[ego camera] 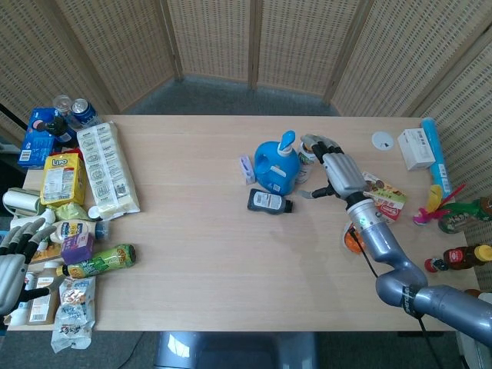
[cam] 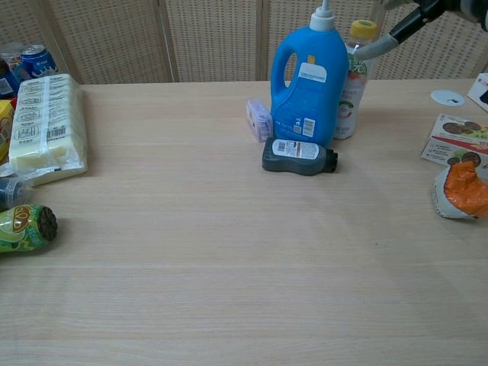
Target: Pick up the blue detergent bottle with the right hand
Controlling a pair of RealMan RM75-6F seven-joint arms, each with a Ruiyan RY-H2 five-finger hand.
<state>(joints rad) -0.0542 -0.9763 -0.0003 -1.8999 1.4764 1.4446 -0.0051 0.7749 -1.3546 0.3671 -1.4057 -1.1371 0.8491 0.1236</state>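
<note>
The blue detergent bottle (ego camera: 277, 167) (cam: 309, 85) stands upright near the table's middle, pump on top, handle on its left side. My right hand (ego camera: 337, 172) hangs open just right of it, fingers spread, above a clear drink bottle with a yellow cap (ego camera: 310, 151) (cam: 354, 80). In the chest view only its fingertips (cam: 396, 33) show at the top right, near the yellow cap. It holds nothing. My left hand (ego camera: 15, 260) rests open at the table's left edge.
A dark flat bottle (ego camera: 269, 201) (cam: 298, 156) lies in front of the detergent, and a small lilac pack (ego camera: 246, 169) (cam: 259, 118) stands at its left. An orange packet (cam: 460, 189) and a snack box (ego camera: 380, 194) lie to the right. Groceries crowd the left edge (ego camera: 73, 200).
</note>
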